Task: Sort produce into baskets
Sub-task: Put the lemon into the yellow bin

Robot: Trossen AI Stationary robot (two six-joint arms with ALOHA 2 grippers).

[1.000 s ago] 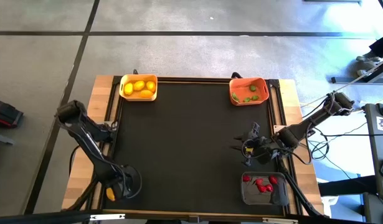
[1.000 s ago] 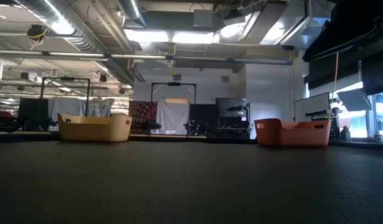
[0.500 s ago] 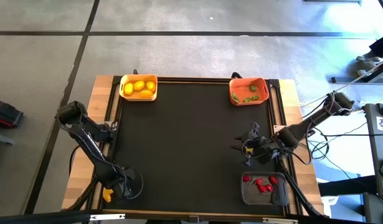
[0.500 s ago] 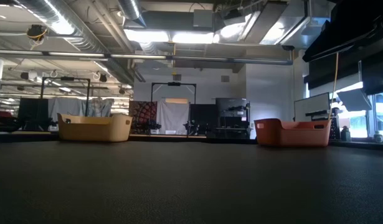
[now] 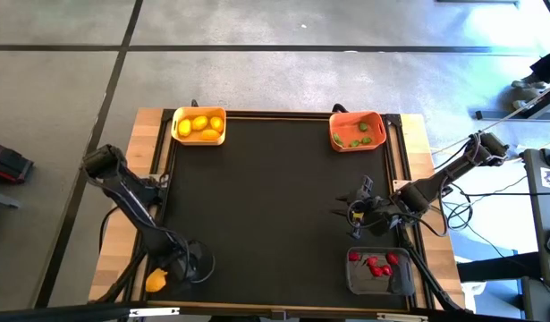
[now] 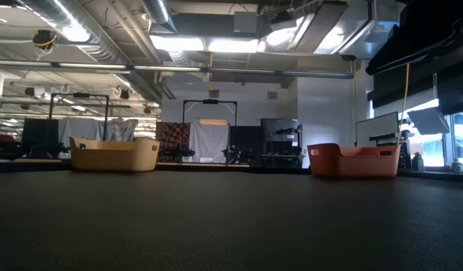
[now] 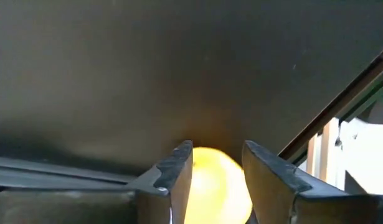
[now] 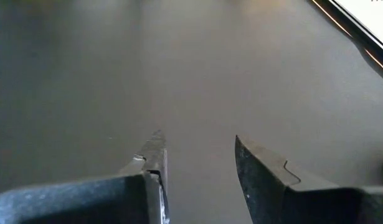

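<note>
A yellow lemon [image 5: 156,280] sits at the table's near left corner, by the black mat's left edge, with my left gripper [image 7: 217,163] shut on it. My right gripper [image 5: 351,213] hangs open over the right side of the mat, nothing between its fingers [image 8: 155,155]. The yellow basket [image 5: 198,125] at the far left holds lemons. At the far right, the orange-red basket [image 5: 358,131] holds green pieces. The grey basket [image 5: 379,271] at the near right holds red pieces. My left gripper has the lemon between its two fingers, one finger on each of its sides [image 7: 200,180]. The fingers [image 7: 179,168] reach it low, slanting from the table's right. Whether the lemon is clear of the table cannot be told.
The middle of the black mat [image 5: 275,206] is bare. A raised frame runs round the mat, with wooden strips [image 5: 158,143] outside it. In the low view the yellow basket [image 6: 114,154] and orange-red basket [image 6: 355,160] stand at the far edge.
My left arm's wrist has shifted a little toward the table's right, and more of the lemon shows beside it than a second ago. My right arm has kept still.
</note>
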